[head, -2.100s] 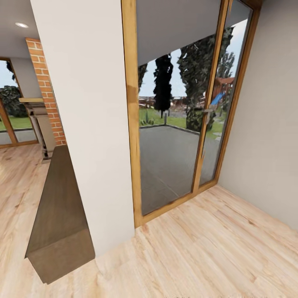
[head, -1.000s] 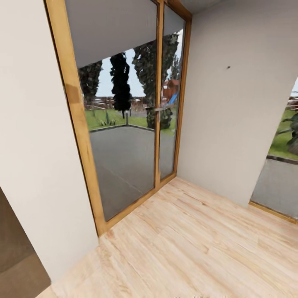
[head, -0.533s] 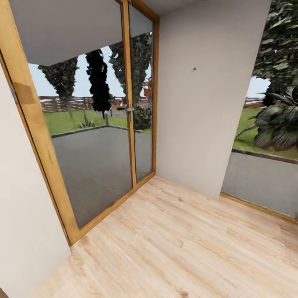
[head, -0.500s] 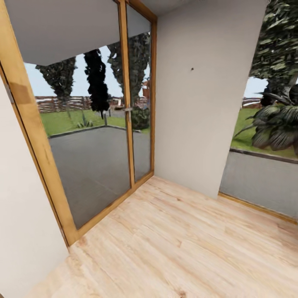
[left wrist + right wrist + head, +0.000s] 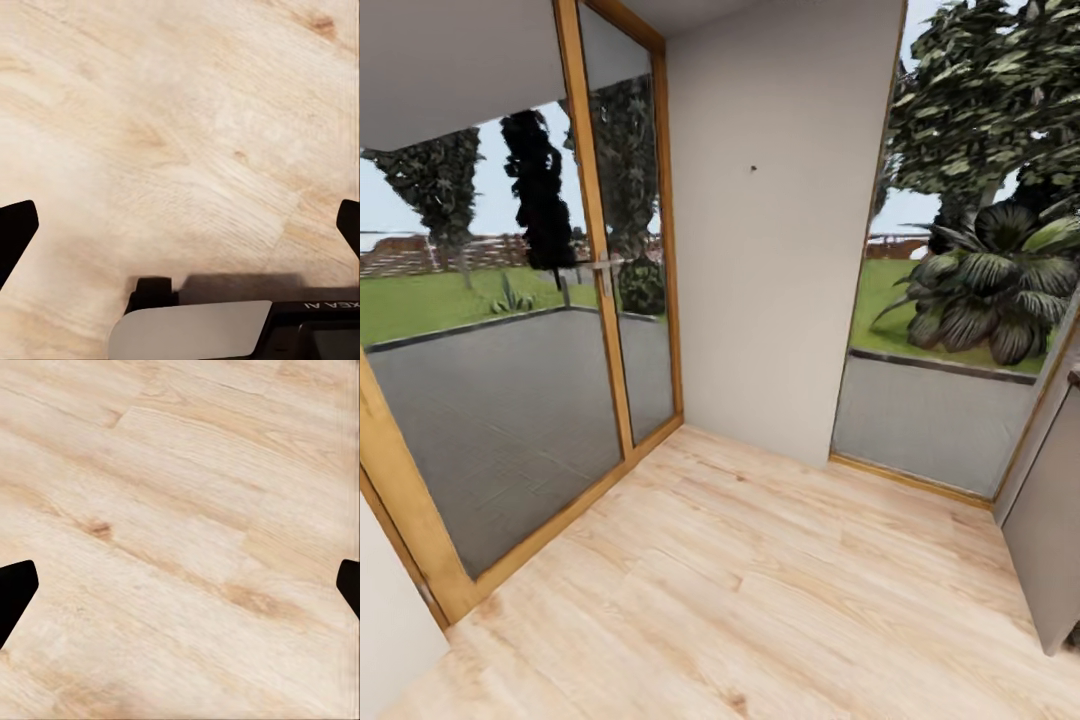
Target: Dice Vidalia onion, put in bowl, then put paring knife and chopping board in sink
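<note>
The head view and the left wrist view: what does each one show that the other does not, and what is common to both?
The head view alone has the wood-framed glass door, the white wall, a window with a leafy plant outside, and a grey cabinet side at the right edge. The left wrist view alone has the left pincer, its dark fingertips far apart at the picture's two edges, and a dark piece of the robot with a pale panel. Common to both: the light wooden floor.

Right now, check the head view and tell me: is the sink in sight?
No. The head view shows a glass door, a pale wall and light wood floor, with garden plants outside.
</note>
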### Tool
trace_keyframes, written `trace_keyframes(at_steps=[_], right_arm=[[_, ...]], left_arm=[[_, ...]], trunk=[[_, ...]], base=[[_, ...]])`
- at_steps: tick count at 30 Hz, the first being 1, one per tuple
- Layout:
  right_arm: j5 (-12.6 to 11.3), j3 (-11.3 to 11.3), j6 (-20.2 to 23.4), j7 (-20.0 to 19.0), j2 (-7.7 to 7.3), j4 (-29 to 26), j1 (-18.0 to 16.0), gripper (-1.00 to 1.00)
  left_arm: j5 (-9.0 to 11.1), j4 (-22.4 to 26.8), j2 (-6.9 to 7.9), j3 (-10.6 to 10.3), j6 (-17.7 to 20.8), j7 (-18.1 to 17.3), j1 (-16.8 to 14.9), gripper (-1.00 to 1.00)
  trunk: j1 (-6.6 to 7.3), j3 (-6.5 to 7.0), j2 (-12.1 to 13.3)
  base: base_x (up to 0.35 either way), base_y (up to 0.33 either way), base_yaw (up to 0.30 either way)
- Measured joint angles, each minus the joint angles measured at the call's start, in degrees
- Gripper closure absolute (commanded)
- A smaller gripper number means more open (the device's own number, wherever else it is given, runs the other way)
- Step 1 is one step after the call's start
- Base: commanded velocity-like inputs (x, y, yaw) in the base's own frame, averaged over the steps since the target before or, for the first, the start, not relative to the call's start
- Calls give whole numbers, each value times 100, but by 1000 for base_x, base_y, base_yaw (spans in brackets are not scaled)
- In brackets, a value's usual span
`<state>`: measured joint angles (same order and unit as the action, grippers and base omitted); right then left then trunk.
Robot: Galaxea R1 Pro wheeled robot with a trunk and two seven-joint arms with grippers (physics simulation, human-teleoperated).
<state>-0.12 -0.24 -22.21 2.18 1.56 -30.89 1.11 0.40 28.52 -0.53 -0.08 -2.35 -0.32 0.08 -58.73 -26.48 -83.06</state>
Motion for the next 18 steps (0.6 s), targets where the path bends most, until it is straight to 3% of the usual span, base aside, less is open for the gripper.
trace_keyframes(at_steps=[7,18], right_arm=[[3,0,-4,7,0,-6,-1,-100],[3,0,-4,7,0,-9,-1,-100]], left_arm=[[0,0,0,-1,0,-1,0,-100],[0,0,0,-3,0,0,0,-100]], trunk=[[0,0,0],[0,0,0]], base=[[0,-306,-79],[0,-306,-255]])
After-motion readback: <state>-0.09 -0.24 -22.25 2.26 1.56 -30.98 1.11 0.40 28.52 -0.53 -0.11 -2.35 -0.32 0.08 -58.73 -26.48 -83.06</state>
